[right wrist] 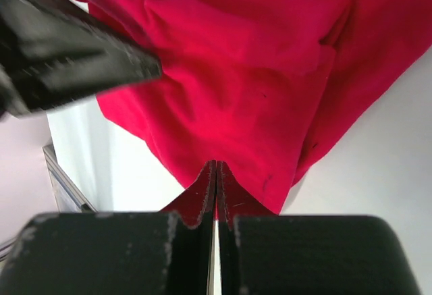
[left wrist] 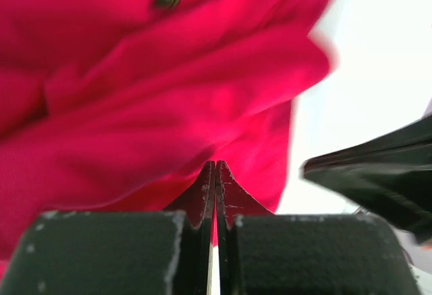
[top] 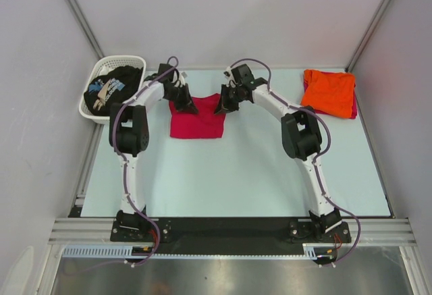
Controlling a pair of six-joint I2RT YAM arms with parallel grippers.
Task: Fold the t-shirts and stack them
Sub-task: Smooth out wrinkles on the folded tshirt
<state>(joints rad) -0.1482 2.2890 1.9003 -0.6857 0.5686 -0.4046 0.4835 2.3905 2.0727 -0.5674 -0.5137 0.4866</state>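
Top external view puts the plain crimson-red cloth t-shirt [top: 197, 123] in the upper middle of the frame. It lies as a small, partly folded rectangle on the pale table [top: 236, 173], with its two far corners lifted. The left gripper [top: 183, 100] and right gripper [top: 223, 100] each pinch one corner. Both wrist views show the fingers pressed together with red cloth caught at the tips. At upper right a bright orange cloth t-shirt [top: 329, 91] lies folded, with a sliver of pinkish-red cloth showing beneath it. At upper left the black t-shirt with pale print [top: 111, 89] sits crumpled in the white plastic lattice basket [top: 123, 59]. I judge the orange one done, the red fold midway, and the black one not yet started.
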